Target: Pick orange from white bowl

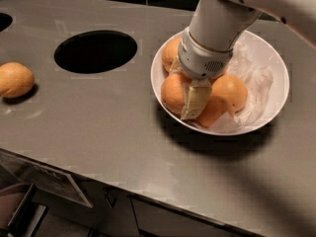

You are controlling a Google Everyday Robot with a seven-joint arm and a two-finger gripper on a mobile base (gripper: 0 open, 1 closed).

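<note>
Grey counter [98,132], claw [198,110] inside white bowl [269,51] beside orange [172,92], grip state cannot be told

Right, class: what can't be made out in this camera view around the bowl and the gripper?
Camera view:
Gripper, down among the oranges in the white bowl: its wrist hides whether it holds one.
Back orange: mostly behind the arm.
Arm: cut off by the top edge.
Counter hole: inside too dark.

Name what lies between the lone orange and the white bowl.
A round hole in the counter, seen in the camera view. The gripper sits down in the white bowl.
</note>
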